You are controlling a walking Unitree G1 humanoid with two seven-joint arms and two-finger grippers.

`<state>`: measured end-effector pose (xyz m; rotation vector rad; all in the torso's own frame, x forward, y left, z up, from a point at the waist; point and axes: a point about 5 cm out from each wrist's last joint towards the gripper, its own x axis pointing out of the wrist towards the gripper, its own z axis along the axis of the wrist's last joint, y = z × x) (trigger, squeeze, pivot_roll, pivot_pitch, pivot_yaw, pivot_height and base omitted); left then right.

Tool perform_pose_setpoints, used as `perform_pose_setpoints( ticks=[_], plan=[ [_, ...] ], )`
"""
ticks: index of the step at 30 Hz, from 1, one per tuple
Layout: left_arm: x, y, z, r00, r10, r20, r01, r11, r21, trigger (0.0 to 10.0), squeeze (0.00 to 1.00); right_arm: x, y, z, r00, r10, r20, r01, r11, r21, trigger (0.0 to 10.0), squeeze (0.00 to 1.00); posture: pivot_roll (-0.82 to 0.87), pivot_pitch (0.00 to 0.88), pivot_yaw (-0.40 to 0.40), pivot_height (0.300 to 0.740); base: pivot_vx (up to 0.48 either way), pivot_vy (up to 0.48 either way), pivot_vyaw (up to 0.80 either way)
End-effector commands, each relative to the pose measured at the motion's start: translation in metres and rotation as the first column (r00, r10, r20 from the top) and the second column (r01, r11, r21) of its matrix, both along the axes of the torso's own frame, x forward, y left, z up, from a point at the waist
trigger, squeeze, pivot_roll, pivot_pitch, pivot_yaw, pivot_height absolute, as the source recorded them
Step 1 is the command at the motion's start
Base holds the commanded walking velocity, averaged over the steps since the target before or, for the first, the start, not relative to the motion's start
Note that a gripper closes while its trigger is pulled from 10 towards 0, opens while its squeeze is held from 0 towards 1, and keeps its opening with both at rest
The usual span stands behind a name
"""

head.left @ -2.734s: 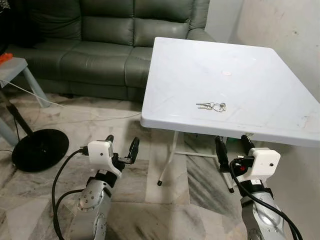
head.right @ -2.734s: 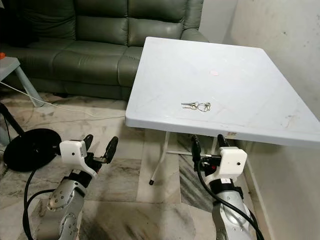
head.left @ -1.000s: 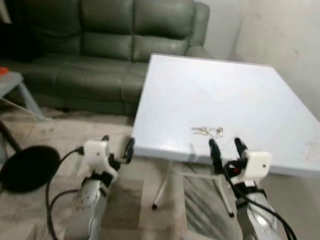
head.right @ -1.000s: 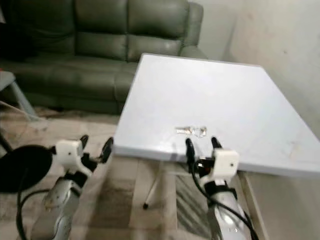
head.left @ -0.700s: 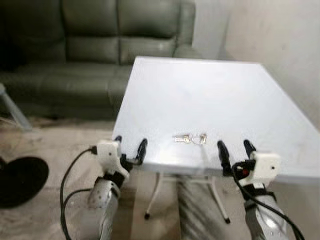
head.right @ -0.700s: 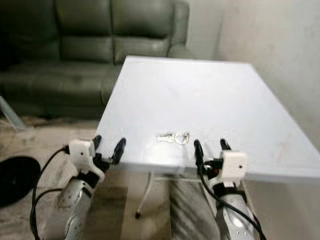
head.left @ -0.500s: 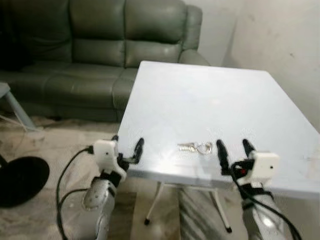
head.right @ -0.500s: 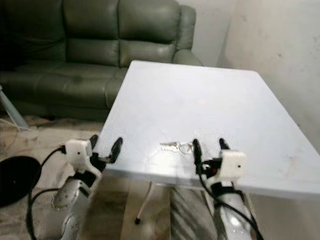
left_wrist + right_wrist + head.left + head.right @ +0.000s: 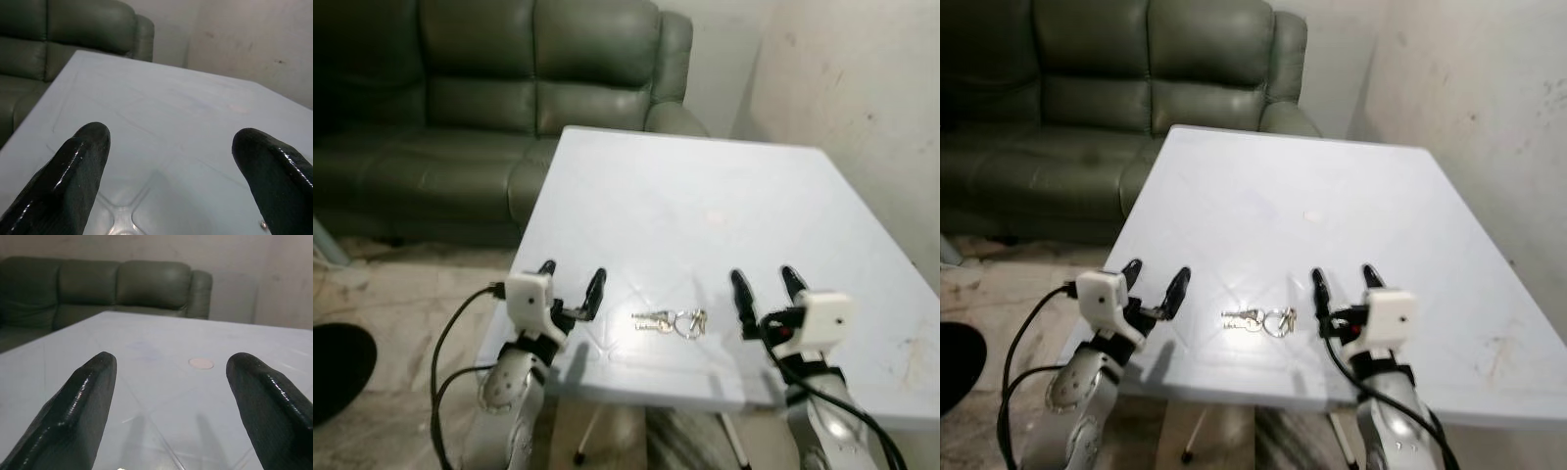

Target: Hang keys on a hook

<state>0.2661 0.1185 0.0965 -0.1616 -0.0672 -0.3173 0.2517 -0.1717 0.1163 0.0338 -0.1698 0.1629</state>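
A white table point(image 9: 724, 196) stands before a dark green sofa point(image 9: 460, 88), with a pale wall point(image 9: 862, 98) on the right. A small bunch of keys point(image 9: 671, 321) lies flat on the table near its front edge, about midway along that edge. The left gripper point(image 9: 572, 286) hovers over the front left part of the table, fingers apart and empty. The right gripper point(image 9: 763, 289) hovers just right of the keys (not touching them), its fingers also spread wide, holding nothing.
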Motion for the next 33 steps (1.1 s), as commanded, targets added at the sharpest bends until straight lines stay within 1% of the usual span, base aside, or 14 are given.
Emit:
perform_pose_setpoints(
  ticks=[1,3,5,7,8,12,13,18,19,21,29,30,31,33],
  plan=[
    [-0.002,-0.007,0.001,0.999,-0.037,0.016,0.037,0.999,0.018,10.0,0.0,0.003,-0.004,0.002,1.0,0.01,-0.003,-0.01,1.0,-0.016,10.0,0.0,0.02,0.054,-0.072,0.74,0.0,0.0,0.0],
    [-0.005,-0.01,-0.002,0.997,-0.073,0.014,0.072,0.996,0.053,10.0,0.0,0.008,-0.008,0.004,0.998,0.054,-0.012,-0.054,0.997,-0.057,10.0,0.0,0.02,0.059,-0.076,0.74,0.0,0.0,0.0],
    [-0.006,-0.012,-0.003,0.997,-0.082,0.01,0.081,0.995,0.054,10.0,0.0,0.01,-0.01,0.006,0.998,0.059,-0.01,-0.059,0.996,-0.065,10.0,0.0,0.02,0.062,-0.077,0.74,0.0,0.0,0.0],
    [-0.009,-0.015,-0.004,0.993,-0.117,0.005,0.116,0.991,0.063,10.0,0.0,0.017,-0.013,0.01,0.995,0.097,-0.015,-0.098,0.991,-0.088,10.0,0.0,0.02,0.067,-0.083,0.74,0.0,0.0,0.0],
    [-0.009,-0.015,-0.004,0.993,-0.117,0.005,0.116,0.991,0.063,10.0,0.0,0.017,-0.013,0.01,0.995,0.097,-0.015,-0.098,0.991,-0.088,10.0,0.0,0.02,0.067,-0.083,0.74,0.0,0.0,0.0],
    [-0.016,-0.023,-0.007,0.988,-0.156,0.006,0.155,0.985,0.078,10.0,0.0,0.023,-0.016,0.014,0.987,0.158,-0.031,-0.16,0.979,-0.123,10.0,0.0,0.03,0.071,-0.092,0.74,0.0,0.0,0.0],
    [-0.018,-0.024,-0.008,0.987,-0.16,0.001,0.159,0.984,0.079,10.0,0.0,0.024,-0.014,0.014,0.979,0.2,-0.045,-0.205,0.97,-0.13,10.0,0.0,0.03,0.072,-0.093,0.74,0.0,0.0,0.0],
    [-0.022,-0.027,-0.01,0.985,-0.171,-0.006,0.171,0.982,0.082,10.0,0.0,0.025,-0.009,0.008,0.952,0.288,-0.103,-0.301,0.944,-0.138,10.0,0.0,0.03,0.076,-0.099,0.74,0.0,0.0,0.0],
    [-0.024,-0.028,-0.01,0.984,-0.178,-0.007,0.178,0.981,0.072,10.0,0.0,0.024,-0.005,0.004,0.935,0.33,-0.127,-0.345,0.93,-0.129,10.0,0.0,0.03,0.081,-0.099,0.74,0.0,0.0,0.0],
    [-0.025,-0.029,-0.01,0.984,-0.179,-0.008,0.18,0.981,0.074,10.0,0.0,0.024,-0.004,0.002,0.932,0.333,-0.141,-0.351,0.927,-0.134,10.0,0.0,0.03,0.083,-0.1,0.74,0.0,0.0,0.0],
    [-0.031,-0.03,-0.01,0.983,-0.182,-0.013,0.182,0.98,0.076,10.0,0.0,0.022,0.004,-0.012,0.907,0.375,-0.195,-0.398,0.912,-0.1,10.0,0.0,0.03,0.099,-0.103,0.74,0.0,0.0,0.0],
    [-0.031,-0.03,-0.011,0.983,-0.182,-0.016,0.183,0.98,0.073,10.0,0.0,0.021,0.007,-0.013,0.897,0.391,-0.206,-0.415,0.906,-0.087,10.0,0.0,0.03,0.102,-0.104,0.74,0.0,0.0,0.0],
    [-0.031,-0.03,-0.011,0.983,-0.182,-0.016,0.183,0.98,0.073,10.0,0.0,0.021,0.007,-0.013,0.897,0.391,-0.206,-0.415,0.906,-0.087,10.0,0.0,0.03,0.102,-0.104,0.74,0.0,0.0,0.0],
    [-0.033,-0.031,-0.01,0.983,-0.183,-0.017,0.184,0.981,0.069,10.0,0.0,0.021,0.013,-0.017,0.883,0.411,-0.226,-0.439,0.894,-0.091,10.0,0.0,0.03,0.101,-0.106,0.74,0.0,0.0,0.0]
  ],
)
